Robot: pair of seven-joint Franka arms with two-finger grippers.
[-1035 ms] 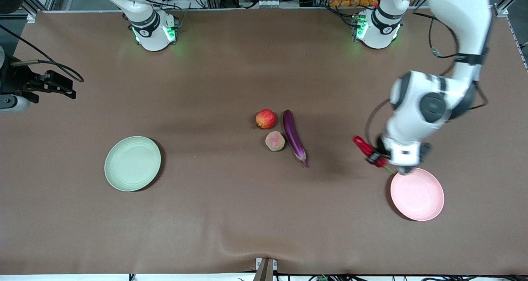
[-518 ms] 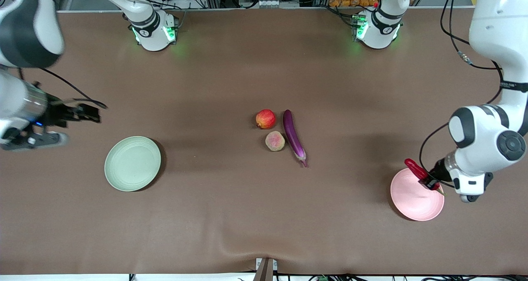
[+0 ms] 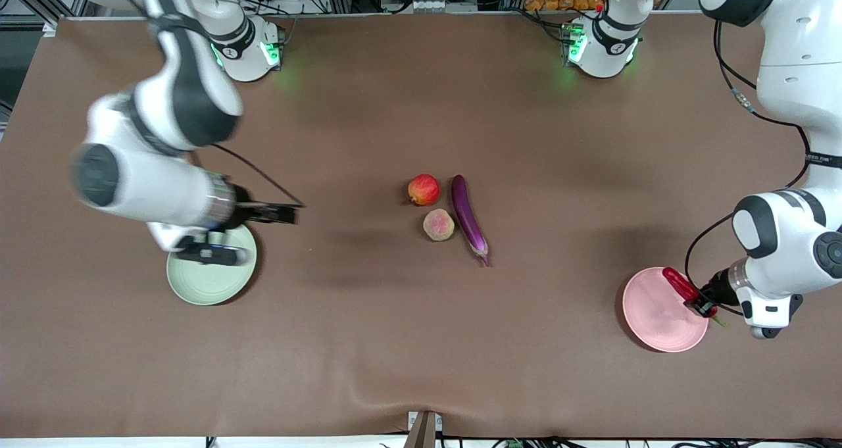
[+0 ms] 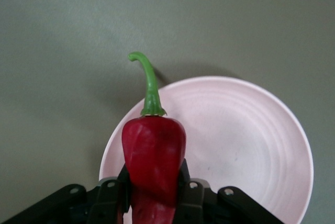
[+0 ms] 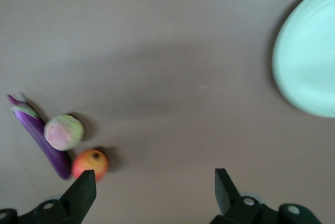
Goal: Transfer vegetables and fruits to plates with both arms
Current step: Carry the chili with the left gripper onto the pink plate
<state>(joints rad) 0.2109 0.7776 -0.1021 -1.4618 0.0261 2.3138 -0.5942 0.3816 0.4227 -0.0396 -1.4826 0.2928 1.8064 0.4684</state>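
While the left gripper (image 3: 701, 300) hangs over the pink plate (image 3: 658, 316), its fingers are clamped on the red chili pepper (image 4: 153, 156). Left wrist view: pepper body sits over the plate's rim zone, green stem (image 4: 148, 80) pointing out past the edge over bare desk (image 3: 421, 343).

Judgement for the release: shift a little toward the plate's centre before letting go, so the stem end does not land on the rim and tip the pepper off. Lower close to the plate, then part the fingers; a wrinkled, light pepper may cling to one pad, so lift straight up afterwards.

Right gripper (image 3: 279, 213) is over bare desk just beside the green plate (image 3: 210, 283), fingers spread wide, holding nothing.

Pomegranate (image 3: 423, 189), peach (image 3: 439, 224) and eggplant (image 3: 468, 218) lie clustered mid-desk, untouched. Peach nearly touches the eggplant: approach from the open flank.
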